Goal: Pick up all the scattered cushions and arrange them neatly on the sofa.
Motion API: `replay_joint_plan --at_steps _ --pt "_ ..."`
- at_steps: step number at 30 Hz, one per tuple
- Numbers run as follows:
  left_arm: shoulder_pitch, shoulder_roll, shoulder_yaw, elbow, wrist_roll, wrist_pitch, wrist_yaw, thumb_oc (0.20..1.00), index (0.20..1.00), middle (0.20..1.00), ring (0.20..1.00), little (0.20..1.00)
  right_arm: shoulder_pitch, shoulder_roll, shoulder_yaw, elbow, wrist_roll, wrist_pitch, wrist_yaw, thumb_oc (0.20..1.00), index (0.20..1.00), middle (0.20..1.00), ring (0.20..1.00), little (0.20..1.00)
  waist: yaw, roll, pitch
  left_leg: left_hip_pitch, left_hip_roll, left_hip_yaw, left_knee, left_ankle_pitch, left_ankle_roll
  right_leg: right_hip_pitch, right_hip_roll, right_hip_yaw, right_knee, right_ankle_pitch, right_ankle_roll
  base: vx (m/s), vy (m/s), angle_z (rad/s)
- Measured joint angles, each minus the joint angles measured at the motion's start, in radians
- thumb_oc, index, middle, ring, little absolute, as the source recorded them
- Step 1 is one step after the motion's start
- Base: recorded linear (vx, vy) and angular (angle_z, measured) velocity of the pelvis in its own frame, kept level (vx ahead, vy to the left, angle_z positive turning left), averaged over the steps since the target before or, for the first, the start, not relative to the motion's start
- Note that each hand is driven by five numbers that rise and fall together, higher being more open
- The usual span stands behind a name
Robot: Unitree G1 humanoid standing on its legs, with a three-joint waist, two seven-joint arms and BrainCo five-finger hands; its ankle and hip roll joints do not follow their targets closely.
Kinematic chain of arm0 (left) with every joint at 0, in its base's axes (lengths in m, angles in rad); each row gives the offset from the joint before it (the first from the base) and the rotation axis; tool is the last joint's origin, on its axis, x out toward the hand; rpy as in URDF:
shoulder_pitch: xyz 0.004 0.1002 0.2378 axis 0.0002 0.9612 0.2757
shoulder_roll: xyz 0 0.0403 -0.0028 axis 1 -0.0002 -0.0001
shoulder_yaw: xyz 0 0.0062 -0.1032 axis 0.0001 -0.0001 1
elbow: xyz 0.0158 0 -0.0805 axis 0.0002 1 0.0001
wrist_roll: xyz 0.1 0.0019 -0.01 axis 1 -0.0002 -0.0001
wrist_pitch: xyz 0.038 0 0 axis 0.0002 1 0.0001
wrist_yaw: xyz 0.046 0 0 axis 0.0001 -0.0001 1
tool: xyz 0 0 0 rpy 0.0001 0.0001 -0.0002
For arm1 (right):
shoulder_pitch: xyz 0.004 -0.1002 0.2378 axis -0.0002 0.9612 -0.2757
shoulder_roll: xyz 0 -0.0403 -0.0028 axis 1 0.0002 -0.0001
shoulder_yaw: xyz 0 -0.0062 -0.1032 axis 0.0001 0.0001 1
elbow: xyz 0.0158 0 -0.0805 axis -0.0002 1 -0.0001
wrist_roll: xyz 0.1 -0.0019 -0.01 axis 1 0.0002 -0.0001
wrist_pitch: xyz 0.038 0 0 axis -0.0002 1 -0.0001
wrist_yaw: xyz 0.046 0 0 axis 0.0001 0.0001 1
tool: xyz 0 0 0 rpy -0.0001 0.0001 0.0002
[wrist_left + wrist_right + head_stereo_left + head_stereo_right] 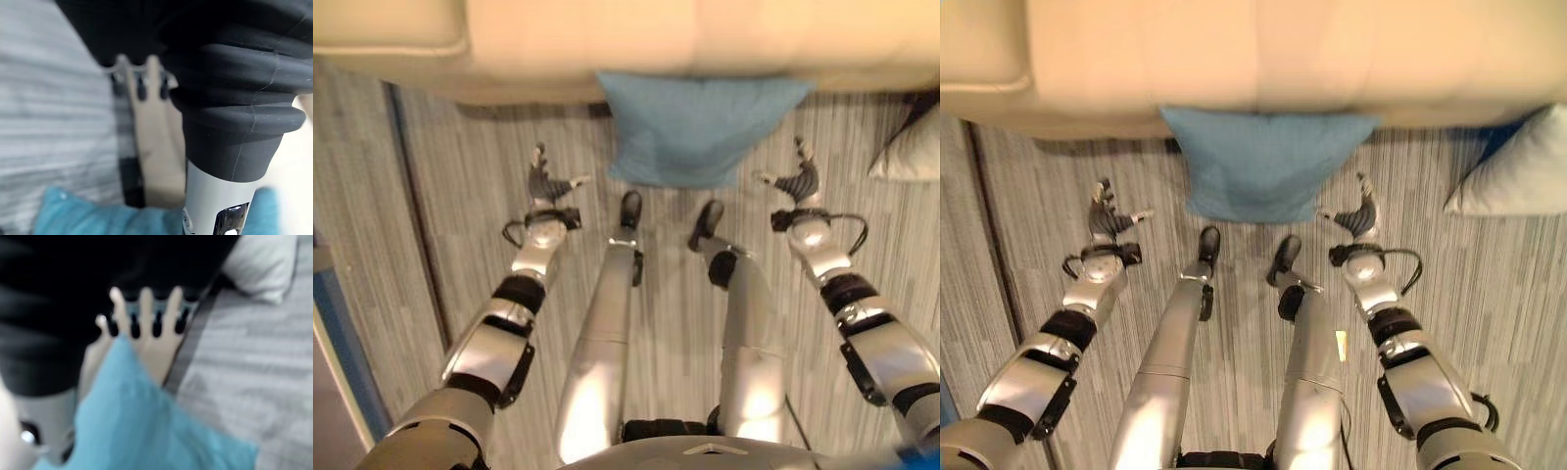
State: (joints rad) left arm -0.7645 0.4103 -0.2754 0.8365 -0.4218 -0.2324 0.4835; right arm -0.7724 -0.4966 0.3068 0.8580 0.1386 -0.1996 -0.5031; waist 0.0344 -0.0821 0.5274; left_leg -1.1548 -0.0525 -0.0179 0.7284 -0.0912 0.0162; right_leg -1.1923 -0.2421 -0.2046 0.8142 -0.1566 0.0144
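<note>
1. The left hand [546,182] hovers over the floor [450,215], fingers spread and empty, beside the blue cushion [695,127].
2. This cushion leans against the sofa [607,39] front.
3. The right hand [796,179] mirrors it, fingers loose, probably to clamp from both sides.
4. A pale cushion [1518,176] lies far right.

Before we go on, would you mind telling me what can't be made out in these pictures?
- Blue cushion: its top edge shows in front of the sofa, but how firmly it leans on the sofa is unclear.
- Pale cushion: cut off by the right edge in both eye views.
- Sofa: seat and back lie beyond the top edge.
- Left hand and right hand: open beside the blue cushion; whether either touches it cannot be told.
</note>
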Motion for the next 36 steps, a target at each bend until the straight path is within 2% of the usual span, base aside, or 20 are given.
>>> replay_joint_plan --at_steps 1,5,7,9,11,14,17,22,27,32,36 --pt "-0.025 0.001 -0.002 0.004 0.000 0.000 0.004 1.000 1.000 1.000 1.000 1.000 -0.011 0.003 -0.002 0.035 -0.006 0.008 -0.009 1.000 1.000 1.000 1.000 1.000 -0.011 -0.002 0.003 -0.024 -0.005 0.007 0.028 -0.012 -0.003 -0.012 -0.001 0.007 0.008 0.004 -0.028 0.00 0.000 0.00" --pt "-0.072 0.000 -0.022 0.011 -0.001 0.003 0.008 1.000 1.000 1.000 1.000 1.000 -0.049 -0.004 0.003 0.062 -0.005 0.013 -0.012 1.000 1.000 1.000 1.000 1.000 -0.020 -0.002 0.002 -0.053 0.004 0.012 0.042 -0.020 0.001 -0.040 0.005 0.008 0.006 0.011 -0.034 0.03 0.017 -0.08" --pt "-0.143 0.004 -0.040 0.012 -0.006 0.007 0.014 1.000 1.000 1.000 1.000 1.000 -0.104 -0.034 0.016 0.076 -0.003 0.017 -0.011 1.000 1.000 1.000 1.000 1.000 -0.020 -0.003 0.003 -0.092 0.009 0.028 0.053 -0.021 0.000 -0.083 0.006 0.016 0.008 0.023 -0.058 0.06 0.020 -0.08" --pt "-0.183 0.024 -0.046 0.012 -0.032 0.008 0.025 1.000 1.000 1.000 1.000 1.000 -0.177 -0.038 0.026 0.080 0.009 0.016 -0.011 1.000 1.000 1.000 1.000 1.000 -0.021 -0.003 0.002 -0.108 0.008 0.040 0.070 -0.034 0.000 -0.108 0.006 0.035 0.026 0.018 -0.057 0.08 0.025 -0.10" --pt "-0.253 0.060 -0.073 0.008 -0.040 0.008 0.039 1.000 1.000 1.000 1.000 1.000 -0.254 -0.075 0.052 0.085 0.037 0.015 -0.011 1.000 1.000 1.000 1.000 1.000 -0.018 -0.003 0.000 -0.183 0.010 0.043 0.105 -0.046 0.002 -0.185 0.011 0.049 0.060 0.006 -0.050 0.04 -0.016 -0.08" --pt "-0.319 0.076 -0.069 0.007 -0.041 0.012 0.048 1.000 1.000 1.000 1.000 1.000 -0.321 -0.098 0.053 0.098 0.063 0.016 -0.011 1.000 1.000 1.000 1.000 1.000 -0.017 -0.005 0.011 -0.262 0.018 0.049 0.157 -0.053 -0.001 -0.261 0.008 0.050 0.106 0.007 -0.069 0.05 -0.013 -0.01" --pt "-0.285 0.069 -0.070 0.006 -0.065 0.012 0.082 1.000 1.000 1.000 1.000 1.000 -0.314 -0.100 0.059 0.080 0.076 0.016 -0.013 1.000 1.000 1.000 1.000 1.000 -0.020 -0.005 0.011 -0.276 0.017 0.056 0.167 -0.060 -0.001 -0.285 0.002 0.056 0.125 -0.002 -0.073 0.06 0.007 0.02" --pt "-0.302 0.071 -0.082 0.005 -0.107 0.012 0.084 1.000 1.000 1.000 1.000 1.000 -0.344 -0.115 0.061 0.077 0.100 0.016 -0.026 1.000 1.000 1.000 1.000 1.000 -0.023 -0.006 0.009 -0.344 0.017 0.062 0.198 -0.064 -0.001 -0.360 0.006 0.072 0.147 -0.006 -0.066 0.06 0.011 -0.03" --pt "-0.369 0.062 -0.115 -0.004 -0.120 0.012 0.084 1.000 1.000 1.000 1.000 1.000 -0.352 -0.112 0.074 0.074 0.115 0.017 -0.028 1.000 1.000 1.000 1.000 1.000 -0.024 -0.006 0.010 -0.410 0.019 0.068 0.243 -0.074 0.002 -0.425 0.007 0.085 0.182 -0.008 -0.067 0.05 0.010 -0.03" --pt "-0.398 0.044 -0.123 -0.051 -0.157 0.010 0.106 1.000 1.000 1.000 1.000 1.000 -0.412 -0.104 0.170 0.063 0.153 0.016 -0.005 1.000 1.000 1.000 1.000 1.000 -0.017 -0.006 0.010 -0.425 0.022 0.069 0.253 -0.077 0.005 -0.434 0.011 0.086 0.181 0.001 -0.073 0.02 0.001 -0.02" --pt "-0.443 0.014 -0.156 -0.021 -0.168 0.011 0.112 1.000 1.000 1.000 1.000 1.000 -0.503 -0.024 0.201 0.124 0.177 0.032 -0.006 1.000 1.000 1.000 1.000 1.000 -0.014 -0.005 0.010 -0.424 0.023 0.069 0.260 -0.075 0.007 -0.429 0.012 0.086 0.179 0.010 -0.072 0.00 0.021 -0.03"
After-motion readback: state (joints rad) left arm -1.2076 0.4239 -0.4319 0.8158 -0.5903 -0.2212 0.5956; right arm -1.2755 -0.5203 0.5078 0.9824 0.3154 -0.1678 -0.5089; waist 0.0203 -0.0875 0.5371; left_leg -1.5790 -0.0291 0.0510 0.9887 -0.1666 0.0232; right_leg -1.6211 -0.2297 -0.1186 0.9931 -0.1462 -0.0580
